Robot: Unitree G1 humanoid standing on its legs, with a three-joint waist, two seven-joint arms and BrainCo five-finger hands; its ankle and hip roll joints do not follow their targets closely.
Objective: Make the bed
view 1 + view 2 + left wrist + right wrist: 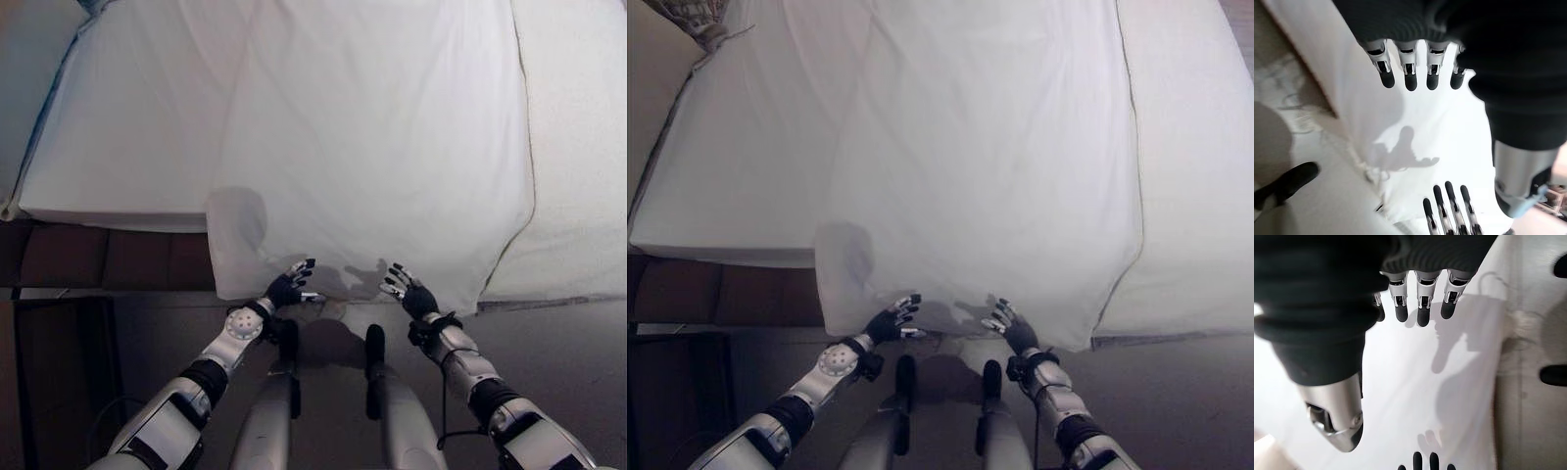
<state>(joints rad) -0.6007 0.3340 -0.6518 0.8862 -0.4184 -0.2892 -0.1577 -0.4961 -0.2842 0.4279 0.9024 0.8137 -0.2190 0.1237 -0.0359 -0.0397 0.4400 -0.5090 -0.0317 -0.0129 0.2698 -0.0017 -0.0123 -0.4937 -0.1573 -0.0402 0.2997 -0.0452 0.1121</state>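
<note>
A white sheet [372, 147] lies along the middle of the bed [127, 147], and its near edge hangs over the foot end. My left hand [287, 287] is just in front of that hanging edge, its fingers [1408, 73] straight and apart from the cloth. A little to the right, my right hand [411, 292] is at the same edge with its fingers [1420, 303] straight too. Both hands are open and hold nothing. The sheet [1415, 127] shows past each hand's fingers, with their shadows on it.
A textured white cover [578, 147] spans the bed's right part. The dark wooden bed frame [98, 257] shows below the mattress at the left. A patterned pillow [696, 20] lies at the far left corner. Grey floor [568, 343] is in front of the bed.
</note>
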